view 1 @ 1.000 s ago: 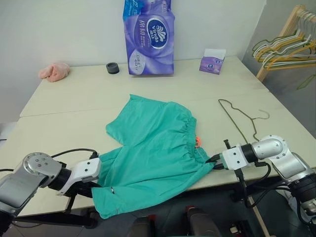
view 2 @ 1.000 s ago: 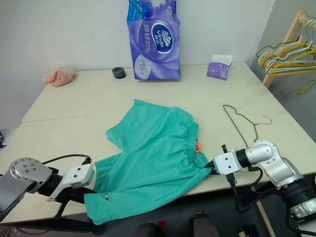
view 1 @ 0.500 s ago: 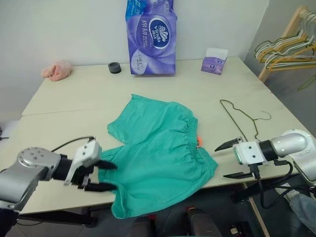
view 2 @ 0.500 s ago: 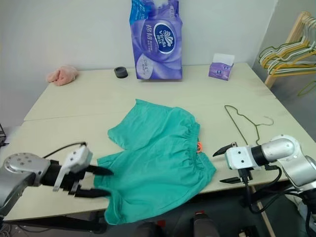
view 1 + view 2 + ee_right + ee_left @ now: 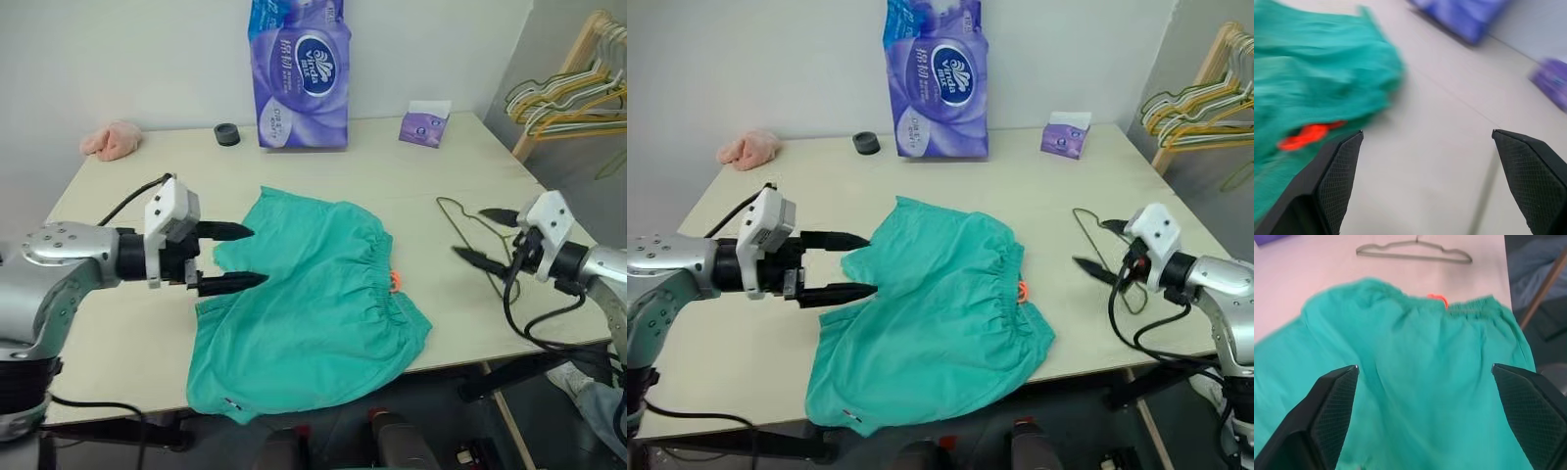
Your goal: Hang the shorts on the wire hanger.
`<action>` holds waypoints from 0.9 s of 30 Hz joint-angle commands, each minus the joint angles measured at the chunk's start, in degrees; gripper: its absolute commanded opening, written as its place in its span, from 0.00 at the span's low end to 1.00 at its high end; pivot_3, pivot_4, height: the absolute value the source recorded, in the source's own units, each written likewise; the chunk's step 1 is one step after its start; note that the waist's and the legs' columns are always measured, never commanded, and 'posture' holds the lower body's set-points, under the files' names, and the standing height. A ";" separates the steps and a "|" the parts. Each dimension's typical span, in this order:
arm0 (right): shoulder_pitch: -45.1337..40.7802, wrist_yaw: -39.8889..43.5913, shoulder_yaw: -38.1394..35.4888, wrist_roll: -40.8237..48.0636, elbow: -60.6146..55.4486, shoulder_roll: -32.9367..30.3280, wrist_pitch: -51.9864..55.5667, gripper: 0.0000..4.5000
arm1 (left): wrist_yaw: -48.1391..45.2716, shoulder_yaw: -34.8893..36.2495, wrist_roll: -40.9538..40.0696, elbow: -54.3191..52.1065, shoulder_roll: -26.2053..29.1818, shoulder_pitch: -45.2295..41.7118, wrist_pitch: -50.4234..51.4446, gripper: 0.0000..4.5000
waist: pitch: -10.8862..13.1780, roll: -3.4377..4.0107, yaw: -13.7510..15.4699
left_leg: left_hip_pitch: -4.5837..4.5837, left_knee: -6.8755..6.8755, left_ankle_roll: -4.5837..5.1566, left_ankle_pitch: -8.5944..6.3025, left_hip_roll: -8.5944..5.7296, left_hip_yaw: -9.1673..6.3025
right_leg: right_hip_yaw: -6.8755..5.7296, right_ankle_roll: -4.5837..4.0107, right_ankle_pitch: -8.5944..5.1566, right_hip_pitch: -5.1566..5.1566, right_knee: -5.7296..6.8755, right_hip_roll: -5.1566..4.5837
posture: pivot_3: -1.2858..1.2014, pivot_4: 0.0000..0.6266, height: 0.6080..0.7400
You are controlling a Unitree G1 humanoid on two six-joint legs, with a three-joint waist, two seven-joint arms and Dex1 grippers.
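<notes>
The teal shorts (image 5: 313, 294) lie spread on the table, with the gathered waistband and orange tag (image 5: 394, 282) toward the right. One leg corner droops over the front edge. The thin dark wire hanger (image 5: 490, 257) lies flat on the table, right of the shorts. My left gripper (image 5: 260, 256) is open and hovers over the shorts' left edge with nothing between its fingers; the left wrist view looks across the shorts (image 5: 1415, 382) to the hanger (image 5: 1415, 252). My right gripper (image 5: 467, 231) is open above the hanger, pointing left toward the waistband (image 5: 1317, 73).
At the back of the table stand a tall purple tissue pack (image 5: 299, 73), a small purple tissue box (image 5: 423, 124), a black tape roll (image 5: 226, 134) and a pink cloth (image 5: 110, 140). A wooden rack with bunched hangers (image 5: 573, 88) stands past the table's right end.
Both grippers opened and let go of the shorts, then rose. The left came up over the shorts' left edge; the right swung right over the hanger. The shorts settled flatter.
</notes>
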 commanded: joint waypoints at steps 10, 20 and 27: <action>-13.35 -16.03 2.76 -9.41 27.97 5.65 5.88 1.00 | -0.55 -8.79 5.68 3.56 -8.81 -8.59 -7.41 0.99 | 0.01 0.01 -1.64 | 0.01 -0.05 0.02 0.00 0.00 0.06 | 0.09 0.00 0.00 -0.03 0.01 0.22 | 0.45 0.18 1.00; -31.78 -14.75 6.26 -14.48 63.80 7.55 1.24 0.72 | -3.05 -12.88 9.24 8.29 -12.96 -14.05 -11.48 1.00 | 0.02 0.01 -3.17 | -0.02 -0.05 0.02 0.00 -0.06 0.05 | 0.10 0.05 0.03 0.03 -0.10 0.22 | 0.45 0.19 1.00; -34.11 -10.38 8.06 -15.04 68.75 8.80 4.84 0.18 | -3.34 -12.30 10.36 9.63 -12.82 -14.10 -12.63 1.00 | -0.02 -0.05 -3.31 | -0.01 -0.04 0.02 0.00 -0.06 -0.02 | 0.06 0.10 0.06 0.10 -0.13 0.20 | 0.45 0.19 1.00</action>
